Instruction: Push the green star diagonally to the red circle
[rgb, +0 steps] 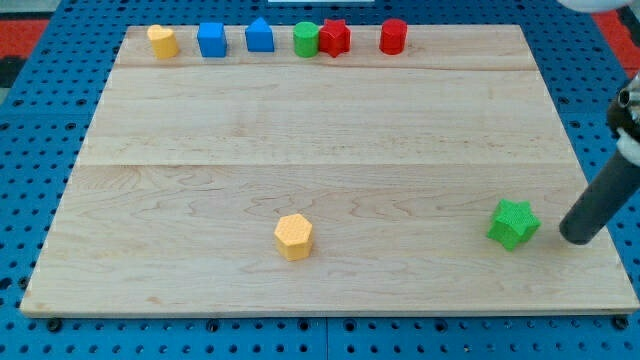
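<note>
The green star (513, 223) lies on the wooden board near the view's lower right. The red circle (393, 36) stands in the row of blocks along the view's top edge, far up and to the left of the star. My tip (576, 238) rests on the board just right of the green star, with a small gap between them. The dark rod slants up to the view's right edge.
Along the top edge stand a yellow block (162, 41), a blue block (211, 40), a blue pentagon-like block (259, 36), a green circle (305, 40) touching a red star (334, 39). A yellow hexagon (294, 236) lies at lower centre. The board's right edge (610, 240) is close to my tip.
</note>
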